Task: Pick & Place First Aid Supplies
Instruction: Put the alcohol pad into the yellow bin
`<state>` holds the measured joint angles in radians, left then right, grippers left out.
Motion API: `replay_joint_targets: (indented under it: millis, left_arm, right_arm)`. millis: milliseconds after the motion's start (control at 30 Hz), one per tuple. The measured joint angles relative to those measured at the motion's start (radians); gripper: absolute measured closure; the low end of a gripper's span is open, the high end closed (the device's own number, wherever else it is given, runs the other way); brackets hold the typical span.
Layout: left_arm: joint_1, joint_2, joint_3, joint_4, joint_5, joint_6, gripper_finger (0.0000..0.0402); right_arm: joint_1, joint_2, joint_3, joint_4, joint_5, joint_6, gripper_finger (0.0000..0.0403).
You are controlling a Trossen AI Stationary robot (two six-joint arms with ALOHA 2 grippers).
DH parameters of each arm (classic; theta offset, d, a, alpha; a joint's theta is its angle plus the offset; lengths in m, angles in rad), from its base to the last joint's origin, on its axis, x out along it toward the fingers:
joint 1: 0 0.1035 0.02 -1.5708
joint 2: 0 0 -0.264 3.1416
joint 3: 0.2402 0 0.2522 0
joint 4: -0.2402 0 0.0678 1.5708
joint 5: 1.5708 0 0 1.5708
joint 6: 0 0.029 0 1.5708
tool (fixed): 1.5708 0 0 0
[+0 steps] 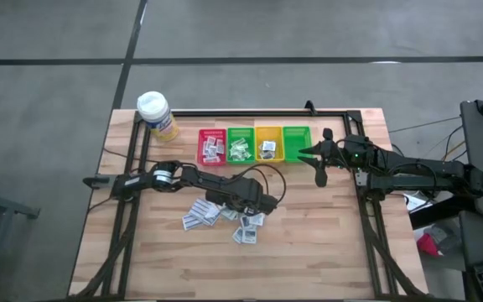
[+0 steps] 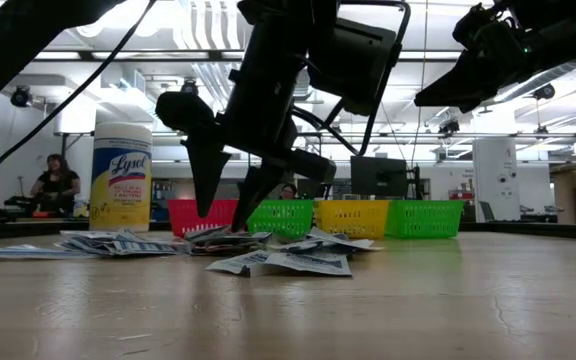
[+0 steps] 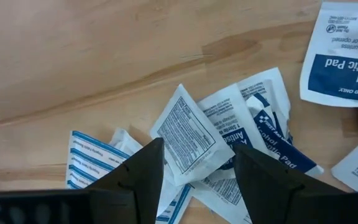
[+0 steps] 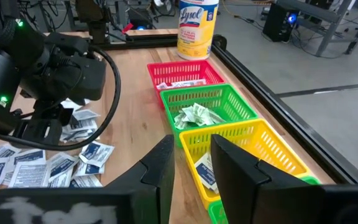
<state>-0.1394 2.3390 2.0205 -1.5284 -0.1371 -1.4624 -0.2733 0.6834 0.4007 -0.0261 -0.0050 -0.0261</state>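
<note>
The first aid supplies (image 1: 220,214) lie as a loose pile of small white sachets on the wooden table, with more sorted into the bins. My left gripper (image 3: 197,155) points down over the pile's middle and is open. Its fingers stand on either side of a white sachet with grey print (image 3: 185,134) that lies on top of other sachets. In the low view the left gripper (image 2: 226,220) has its fingertips down at the pile's top. My right gripper (image 1: 313,158) hangs open and empty above the table by the bins' right end; its wrist view shows the right gripper (image 4: 192,155) with a gap and nothing in it. My left gripper comes at the pile from above, pointing steeply down, one finger (image 3: 143,171) on each side of the grey-printed sachet. I cannot tell whether the fingertips touch that sachet or the ones under it.
Four small bins stand in a row at the table's far side: red (image 1: 211,146), green (image 1: 241,144), yellow (image 1: 268,144) and green (image 1: 296,143). A white-capped yellow wipes bottle (image 1: 156,115) stands at the far left corner. Bare wood lies near the front edge.
</note>
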Motion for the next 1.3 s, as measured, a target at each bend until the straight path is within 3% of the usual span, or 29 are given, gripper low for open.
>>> replay_joint_targets:
  millis: [1300]
  left_arm:
    - [0.002, 0.001, -0.028, 0.007, 0.001, -0.016, 0.0211]
  right_arm:
    - [0.0, 0.0, 0.0, 0.0, 0.0, -0.003, 0.0307]
